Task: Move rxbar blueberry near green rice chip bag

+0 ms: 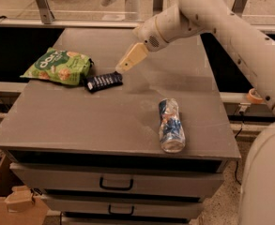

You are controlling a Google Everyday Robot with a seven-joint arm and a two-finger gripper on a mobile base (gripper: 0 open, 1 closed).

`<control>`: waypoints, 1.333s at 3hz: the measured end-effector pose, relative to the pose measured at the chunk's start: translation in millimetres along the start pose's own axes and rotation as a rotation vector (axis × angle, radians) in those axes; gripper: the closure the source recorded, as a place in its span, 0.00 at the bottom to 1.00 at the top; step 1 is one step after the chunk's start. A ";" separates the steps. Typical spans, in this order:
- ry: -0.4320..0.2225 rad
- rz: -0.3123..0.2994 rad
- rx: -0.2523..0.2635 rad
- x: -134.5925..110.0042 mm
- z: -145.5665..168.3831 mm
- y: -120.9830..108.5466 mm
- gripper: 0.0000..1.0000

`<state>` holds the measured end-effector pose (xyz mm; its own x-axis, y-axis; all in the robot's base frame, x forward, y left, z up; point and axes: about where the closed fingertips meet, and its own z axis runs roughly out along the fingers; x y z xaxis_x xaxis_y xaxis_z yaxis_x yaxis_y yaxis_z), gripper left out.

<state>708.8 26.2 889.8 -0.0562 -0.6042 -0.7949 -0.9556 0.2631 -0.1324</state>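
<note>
- The green rice chip bag [57, 67], a puffy, glossy, bright green pouch with white lettering, is lying flat at the left rear of the matte grey tabletop [80, 121].
- The rxbar blueberry [104, 81], a small, flat, dark rectangular wrapper, is lying just beside the bag's right edge.
- The tool [123, 67], a cream wedge on a smooth white arm [221, 22], is hovering close above the bar's right end; its width cannot be told.
- The can [171, 125], crumpled silver metal with blue print, is lying well apart at the right front.

Grey desk [80, 121], two handled drawers [116, 184] under its front edge, cardboard box [15, 205] below front-left corner, metal rail [57, 22] beyond back edge
</note>
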 end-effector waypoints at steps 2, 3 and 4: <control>-0.053 0.089 0.474 25.3 -166.9 -143.3 0.00; -0.067 0.065 0.728 23.7 -270.4 -182.8 0.00; -0.078 0.055 0.753 18.1 -276.8 -188.1 0.00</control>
